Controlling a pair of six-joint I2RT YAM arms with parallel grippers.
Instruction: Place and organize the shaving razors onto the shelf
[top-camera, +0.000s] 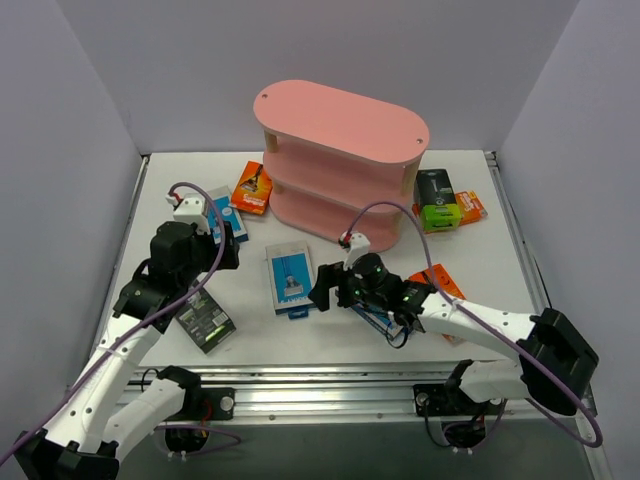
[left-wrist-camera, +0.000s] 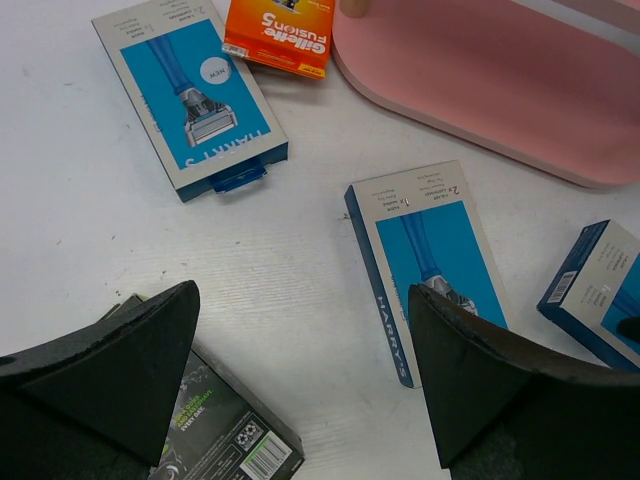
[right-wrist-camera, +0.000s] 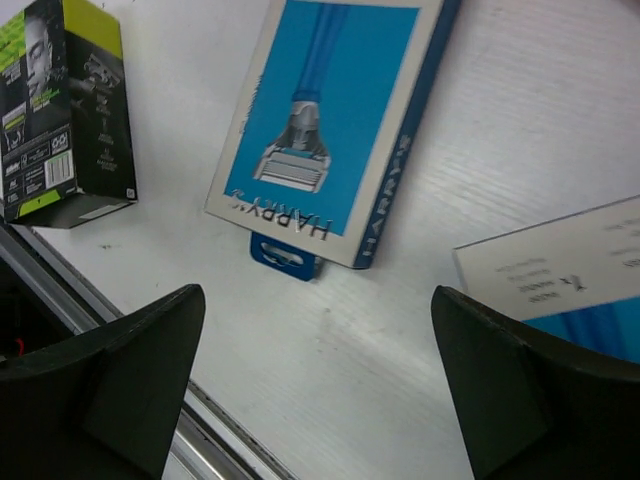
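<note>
Dark fingers of the left gripper fill the lower corners of the left wrist view. Jaws spread wide, nothing between them, white table beneath.
- Black-and-lime pack flat on the table, partly hidden by the left-hand finger.
- Blue-and-white pack flat by the other finger, lower end hidden behind it.
- Further out: second blue-and-white pack, face up, hang tab showing. Orange pack just beyond it, near the pink bottom board of the shelf.
- Third blue pack at the right edge, cut off by the frame.

Right gripper: jaws likewise wide apart, gripping nothing, over bare table near the front rail.
- Tabbed blue pack ahead, face up, razor picture plain.
- Black pack with lime top to its left, apart from it.
- Pale pack corner just beside the right-hand finger.

Top view: shelf stands upright at the far middle of the table, packs scattered on the table around it.
- Lime-and-black pack and another orange one sit by its right end.
- One more orange corner shows from under the right arm.
</note>
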